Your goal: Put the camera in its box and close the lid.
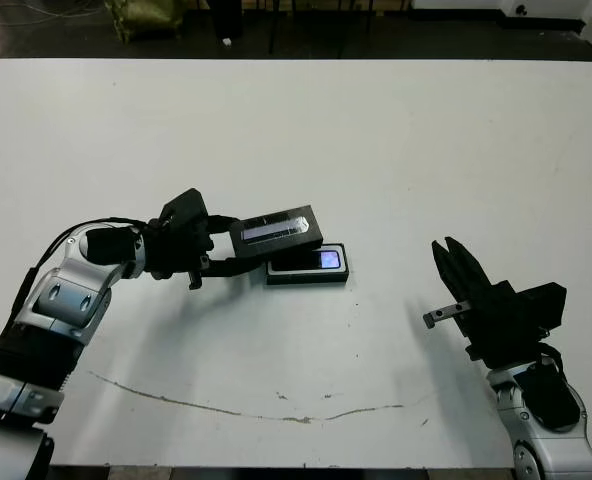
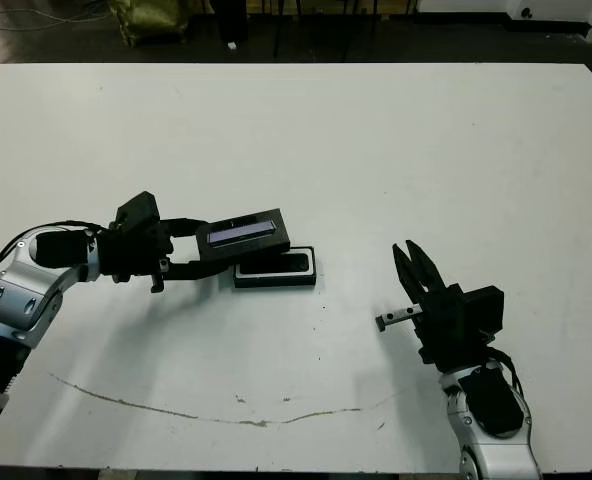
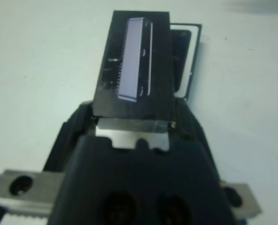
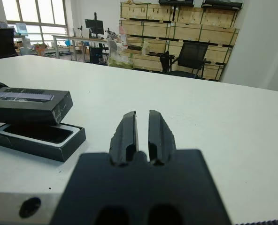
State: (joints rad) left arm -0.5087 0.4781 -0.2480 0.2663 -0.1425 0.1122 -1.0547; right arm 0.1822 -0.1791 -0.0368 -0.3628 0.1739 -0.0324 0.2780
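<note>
Table: white top [image 1: 376,140] — a thin brown streak [image 1: 226,408] along its near edge
Floor: dark, beyond the far edge [image 1: 66,40]
Far wall: stacked wooden crates [image 4: 176,18]
Furniture: black office chair [image 4: 188,56], desks with a monitor [image 4: 93,24]
Windows: far left [image 4: 31,11] — bright daylight

No words or numbers can be read anywhere in these pictures. The lid [image 3: 134,70] has some tiny pale marks next to its shiny strip, and they may be print, but the wrist view is too blurry to tell. The camera [image 1: 316,262] shows a small bluish reflection with nothing clear on it, and the stacked crates [image 4: 176,18] far behind the table show no label that can be made out.
</note>
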